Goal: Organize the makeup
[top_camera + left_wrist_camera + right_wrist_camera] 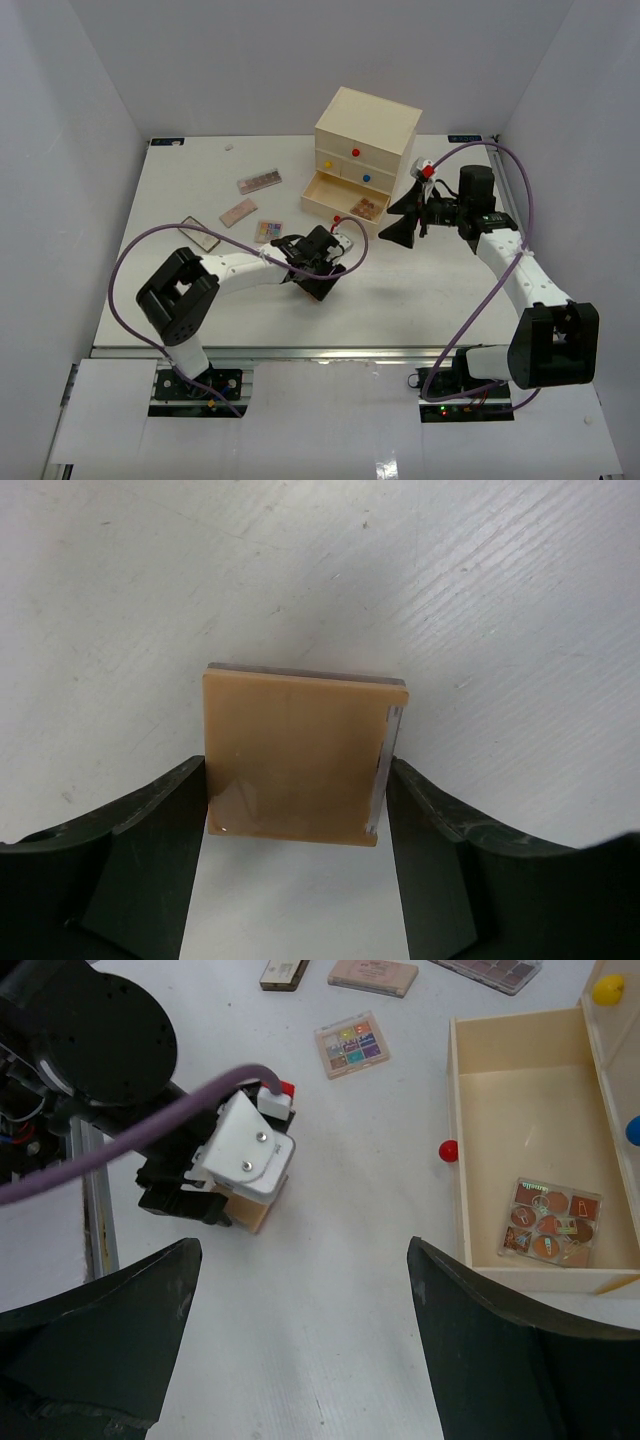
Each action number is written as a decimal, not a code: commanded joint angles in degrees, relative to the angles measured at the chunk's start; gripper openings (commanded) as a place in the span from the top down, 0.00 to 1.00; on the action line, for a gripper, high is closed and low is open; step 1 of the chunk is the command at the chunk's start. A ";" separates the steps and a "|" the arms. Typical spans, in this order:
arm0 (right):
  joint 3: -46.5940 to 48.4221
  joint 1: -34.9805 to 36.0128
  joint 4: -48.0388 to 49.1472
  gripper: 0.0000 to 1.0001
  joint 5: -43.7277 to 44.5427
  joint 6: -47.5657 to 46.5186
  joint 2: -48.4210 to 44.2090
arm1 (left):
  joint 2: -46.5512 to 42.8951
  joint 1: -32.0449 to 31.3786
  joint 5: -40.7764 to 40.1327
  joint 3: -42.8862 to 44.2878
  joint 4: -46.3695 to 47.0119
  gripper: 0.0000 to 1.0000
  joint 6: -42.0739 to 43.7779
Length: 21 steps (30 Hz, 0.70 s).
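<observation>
A tan square compact [290,755] lies on the white table, and my left gripper [298,810] has one black finger pressed against each of its side edges. From the right wrist view the same compact [256,1212] peeks out under the left gripper's white wrist. My right gripper [302,1245] hangs open above bare table, right of the left arm and just right of the chest's drawer, holding nothing. More makeup palettes lie to the left: a long one [259,182], a pink one [238,211], a colourful one [268,230] and a dark-edged one [200,233].
The cream chest [365,125] stands at the back, its bottom drawer [455,1140] pulled out with a red knob [448,1150] in front. One palette [550,1222] lies inside that drawer. The left arm's purple cable [130,260] loops over the table's left side.
</observation>
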 commanded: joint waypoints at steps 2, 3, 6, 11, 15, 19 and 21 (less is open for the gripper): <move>-0.23 -1.35 1.81 0.10 -0.96 0.65 -2.45 | -10.01 0.79 -1.08 2.03 4.19 1.00 -3.78; -0.29 -1.55 1.87 0.10 -0.78 0.71 -2.58 | -10.75 1.70 -0.09 2.99 4.93 1.00 -4.13; -0.22 -2.08 2.04 0.10 0.02 1.18 -2.92 | -10.05 5.00 3.11 7.47 6.49 1.00 -6.15; -0.88 -2.96 3.48 0.10 2.35 2.44 -3.96 | -3.17 9.51 4.98 18.95 9.25 1.00 -9.07; -1.27 -3.33 4.17 0.10 2.08 3.09 -4.52 | 5.73 10.09 4.98 30.15 10.11 1.00 -5.94; -1.28 -3.51 4.26 0.10 1.90 3.10 -4.37 | 14.16 10.60 4.98 40.46 8.80 1.00 -3.99; -1.37 -3.63 4.26 0.10 1.83 3.04 -4.38 | 18.10 10.77 4.98 43.68 8.11 0.99 -3.68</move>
